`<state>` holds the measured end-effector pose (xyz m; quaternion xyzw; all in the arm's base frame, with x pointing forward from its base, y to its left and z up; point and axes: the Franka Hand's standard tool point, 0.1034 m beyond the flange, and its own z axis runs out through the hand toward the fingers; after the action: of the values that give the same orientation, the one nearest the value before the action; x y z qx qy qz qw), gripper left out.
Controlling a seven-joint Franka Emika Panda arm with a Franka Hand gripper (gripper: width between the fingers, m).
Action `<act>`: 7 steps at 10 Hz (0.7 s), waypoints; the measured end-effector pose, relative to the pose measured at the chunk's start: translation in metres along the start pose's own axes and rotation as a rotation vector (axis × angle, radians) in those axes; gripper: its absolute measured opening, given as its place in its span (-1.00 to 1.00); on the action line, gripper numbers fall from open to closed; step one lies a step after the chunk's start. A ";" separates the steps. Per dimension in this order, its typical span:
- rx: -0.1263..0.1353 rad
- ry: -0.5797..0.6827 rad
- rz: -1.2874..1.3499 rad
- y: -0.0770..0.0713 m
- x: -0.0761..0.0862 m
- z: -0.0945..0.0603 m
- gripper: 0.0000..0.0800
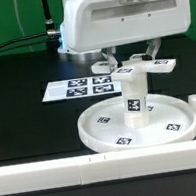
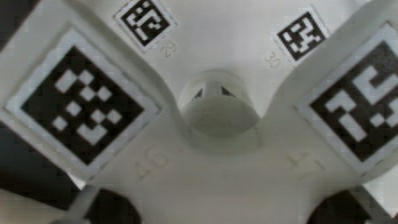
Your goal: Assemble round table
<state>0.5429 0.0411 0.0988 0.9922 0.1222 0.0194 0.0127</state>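
The leg (image 1: 134,105) stands upright at the disc's (image 1: 100,124) centre. The end effector (image 1: 132,65) grips the cross base (image 1: 140,67) atop the leg; seating it seems the remaining step.

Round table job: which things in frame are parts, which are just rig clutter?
Job:
- large round rimmed white plastic disc
- short thick white cylinder leg, standing upright on the disc
- small white cross-shaped base, on top of the leg
- gripper, at the base

Not job:
- flat white marker board
- long white border walls
- black table
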 end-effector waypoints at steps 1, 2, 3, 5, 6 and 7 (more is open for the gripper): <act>0.015 0.001 0.136 0.001 -0.001 0.000 0.11; 0.028 0.001 0.253 0.001 -0.001 0.001 0.11; 0.046 -0.002 0.375 0.001 -0.002 0.001 0.11; 0.075 -0.006 0.678 0.001 -0.003 0.001 0.11; 0.094 -0.013 0.818 0.001 -0.004 0.001 0.11; 0.095 -0.012 0.886 0.001 -0.003 0.001 0.11</act>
<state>0.5400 0.0390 0.0974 0.9484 -0.3143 0.0113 -0.0417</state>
